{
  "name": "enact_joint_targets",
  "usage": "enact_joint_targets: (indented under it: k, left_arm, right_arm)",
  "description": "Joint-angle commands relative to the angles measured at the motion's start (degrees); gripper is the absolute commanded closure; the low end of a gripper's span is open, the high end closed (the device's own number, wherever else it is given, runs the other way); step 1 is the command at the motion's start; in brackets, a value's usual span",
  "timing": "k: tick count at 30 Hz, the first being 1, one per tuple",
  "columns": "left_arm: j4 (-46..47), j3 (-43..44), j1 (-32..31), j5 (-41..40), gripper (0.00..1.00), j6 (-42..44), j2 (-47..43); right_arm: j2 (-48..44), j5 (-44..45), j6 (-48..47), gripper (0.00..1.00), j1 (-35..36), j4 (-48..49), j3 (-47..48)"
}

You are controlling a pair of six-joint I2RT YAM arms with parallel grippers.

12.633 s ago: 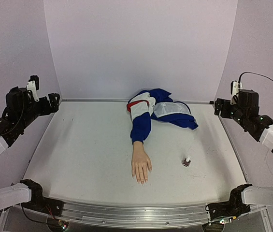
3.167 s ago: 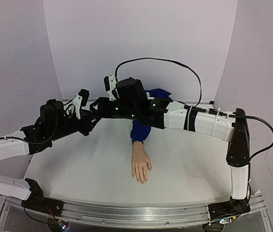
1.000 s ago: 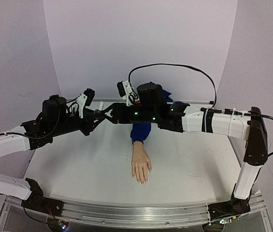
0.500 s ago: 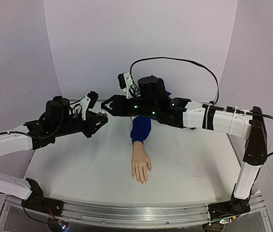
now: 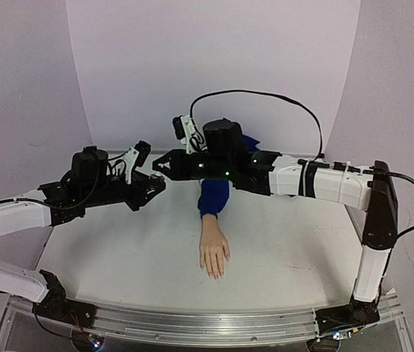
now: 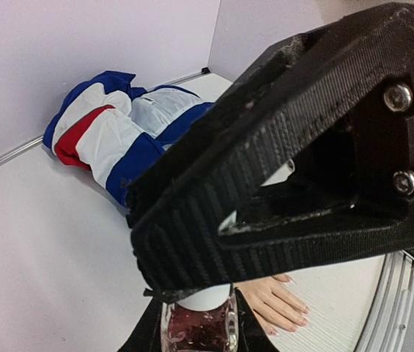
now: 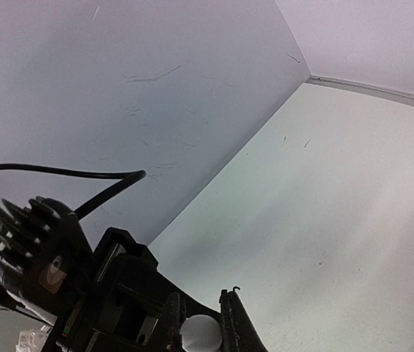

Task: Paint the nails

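**Both claws on the polish bottle, nails bare down on the table**

In the top view the two arms meet up in the air over the 11 o'clock part of the table (image 5: 104, 249). The left gripper (image 5: 150, 185) is pinching the polish bottle (image 6: 200, 328); you can see the dark red glass squeezed between its fingers in the left wrist view. The right gripper (image 5: 160, 168) reaches across from 3 o'clock and is pressed onto the white cap (image 7: 201, 334), which sits right between its fingers in its own camera. The cap sits on the bottle.

The mannequin hand (image 5: 214, 251) lies flat at about 6 o'clock of the table, fingers pointing at the arm bases, well apart from both claws. The nails (image 5: 214, 273) look pale and pinkish. Its blue sleeve (image 5: 213, 196) runs up toward 12 o'clock.
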Motion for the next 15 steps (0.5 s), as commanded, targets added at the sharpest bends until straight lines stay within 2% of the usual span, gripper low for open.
enact_joint_targets:
  k: [1, 4, 7, 8, 9, 11, 13, 15]
  left_arm:
    - [2.53, 4.35, -0.22, 13.85, 1.0, -0.06, -0.12]
    - [2.51, 6.27, -0.13, 32.48, 1.0, 0.34, -0.34]
    - [2.45, 9.68, -0.13, 55.06, 1.0, -1.9, 1.29]
    - [2.45, 11.23, -0.14, 63.4, 1.0, -3.68, 2.8]
    - [2.31, 12.92, -0.21, 69.19, 1.0, -5.91, 4.56]
    - [2.44, 15.03, -0.14, 73.55, 1.0, -9.19, 6.89]
    - [2.54, 14.57, -0.13, 70.65, 1.0, -8.25, 6.85]
    - [2.53, 13.48, -0.04, 64.19, 1.0, -6.01, 5.93]
  right_arm:
    - [-4.91, -9.54, -2.72, 0.98, -1.91, 7.1, -4.65]
    - [-7.76, -27.71, -7.98, 1.0, -3.97, 11.2, -10.32]
    - [-9.29, -56.83, -16.54, 1.0, -3.7, 12.76, -13.66]
    - [-9.81, -62.02, -17.29, 1.0, -3.47, 12.83, -14.75]
    - [-10.75, -63.56, -17.83, 1.0, -3.45, 12.73, -16.18]
    - [-12.9, -63.35, -18.88, 1.0, -3.43, 12.65, -18.46]
    - [-14.48, -60.99, -19.82, 1.0, -3.56, 12.55, -20.07]
    - [-15.99, -57.02, -20.93, 1.0, -3.6, 12.63, -21.55]
